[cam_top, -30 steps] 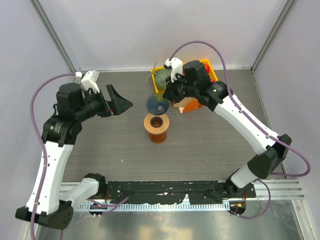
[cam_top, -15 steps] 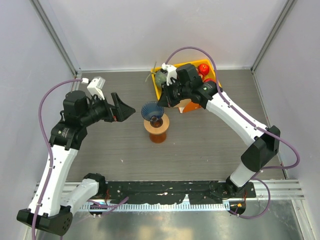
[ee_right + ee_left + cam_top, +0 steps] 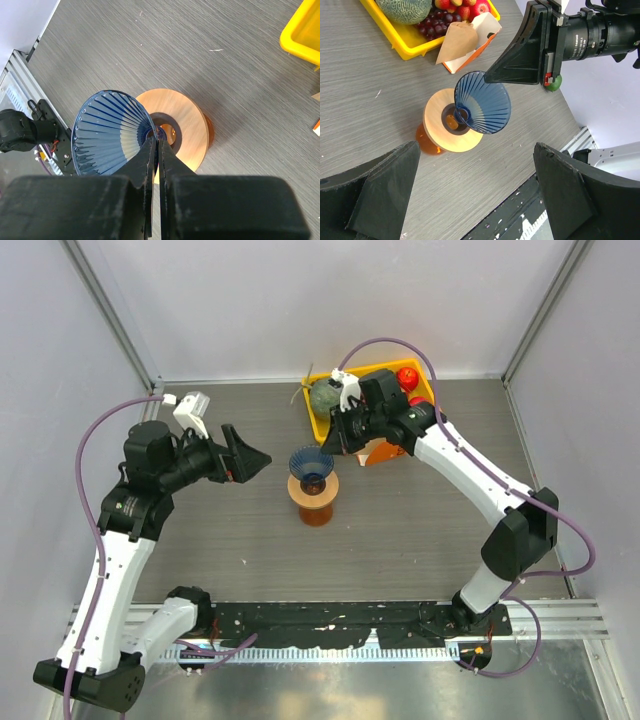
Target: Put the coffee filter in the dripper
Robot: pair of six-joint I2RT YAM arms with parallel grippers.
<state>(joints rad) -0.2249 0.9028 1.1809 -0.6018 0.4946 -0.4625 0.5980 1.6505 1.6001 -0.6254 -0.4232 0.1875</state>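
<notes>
Right gripper (image 3: 156, 144) pinches the rim of the dark blue dripper (image 3: 107, 131), its 2 fingers closed tight on the ribbed wall. The dripper leans tilted, its narrow end at the centre hole of the orange-brown ring stand (image 3: 185, 120) on the grey table (image 3: 150, 45). Left gripper (image 3: 243, 454) hovers near the stand on its left, jaws spread wide and holding nothing. The tan coffee filter (image 3: 456, 42) sits in the orange-and-white carton (image 3: 487, 27), just beside a yellow tray (image 3: 406, 46) of fruit and apart from the dripper.
</notes>
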